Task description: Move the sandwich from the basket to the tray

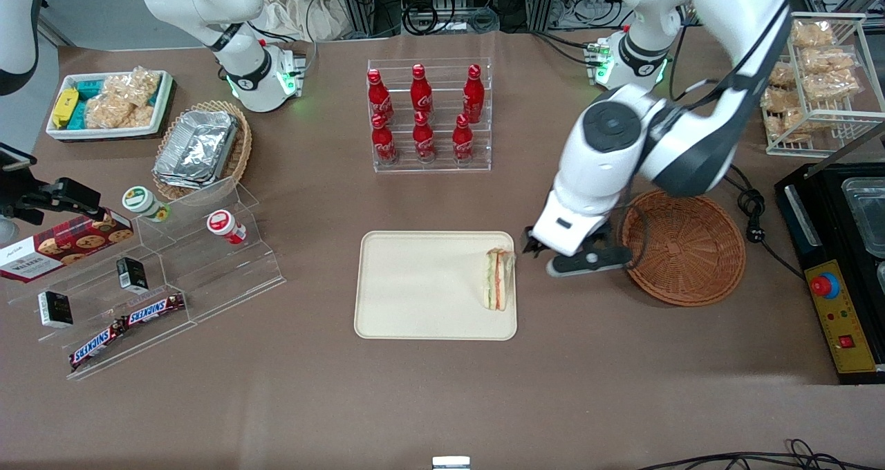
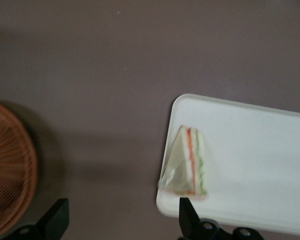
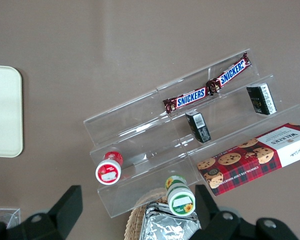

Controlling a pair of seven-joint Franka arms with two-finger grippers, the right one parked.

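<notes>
The sandwich [image 1: 499, 278] lies on the cream tray [image 1: 422, 283], right at the tray's edge nearest the reddish-brown wicker basket [image 1: 684, 249]. Its green and orange-red filling faces up. My gripper [image 1: 556, 254] hovers over the bare table between the tray and the basket, apart from the sandwich. It is open and holds nothing. The left wrist view shows the sandwich [image 2: 187, 162] at the tray's [image 2: 260, 165] edge, the basket's rim [image 2: 10, 165], and the gripper [image 2: 122, 217] with table between its spread fingers. Nothing shows inside the basket.
A clear rack of red cola bottles [image 1: 423, 114] stands farther from the front camera than the tray. An acrylic step stand with snacks [image 1: 152, 276] sits toward the parked arm's end. A black control box with a red button [image 1: 833, 297] lies beside the basket.
</notes>
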